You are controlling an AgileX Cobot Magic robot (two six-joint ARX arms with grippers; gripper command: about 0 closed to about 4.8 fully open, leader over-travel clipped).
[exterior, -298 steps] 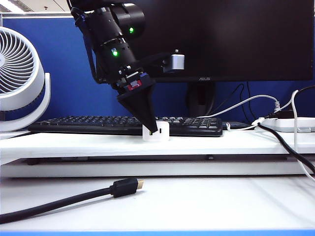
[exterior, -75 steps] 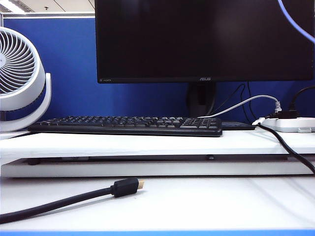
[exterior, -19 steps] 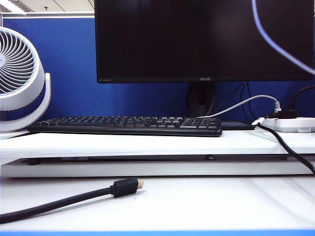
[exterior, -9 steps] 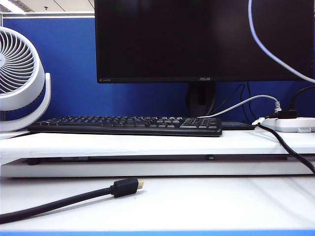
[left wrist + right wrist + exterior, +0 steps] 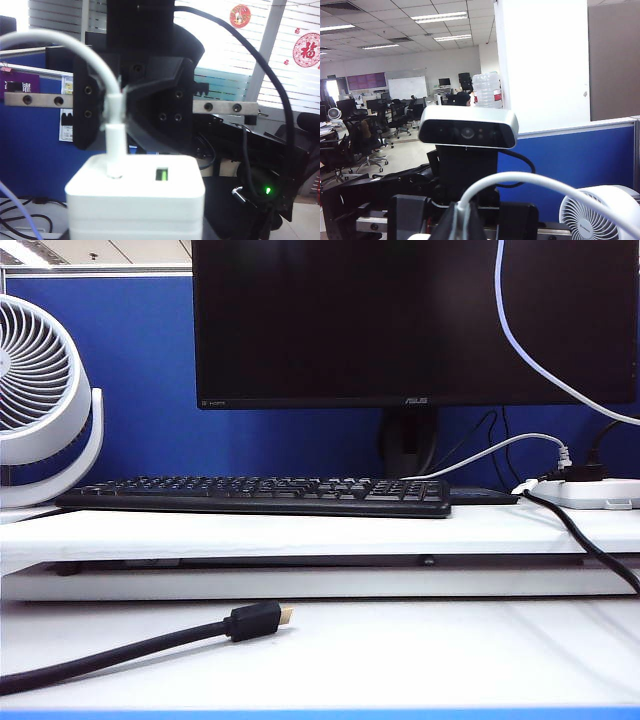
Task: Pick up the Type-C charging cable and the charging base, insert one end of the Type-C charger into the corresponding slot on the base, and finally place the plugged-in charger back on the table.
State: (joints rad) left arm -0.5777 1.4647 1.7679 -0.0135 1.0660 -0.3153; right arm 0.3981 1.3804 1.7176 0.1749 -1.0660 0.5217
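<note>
The right hand (image 5: 131, 107), as the left wrist view shows it, is matte black with angular finger housings carrying recessed screw holes. A silver rail (image 5: 225, 107) with screw holes crosses behind it. A black cable (image 5: 260, 82) arcs over the black arm, where a green indicator light (image 5: 268, 190) glows. In the right wrist view, the opposite arm carries a silver camera (image 5: 468, 128) with a black front on a black bracket.

1 black flat monitor (image 5: 415, 320), 1 black keyboard (image 5: 255, 495) below it, 1 white round fan (image 5: 40, 400), 1 white plastic power strip (image 5: 585, 492), 1 thick black cable (image 5: 130, 645).
</note>
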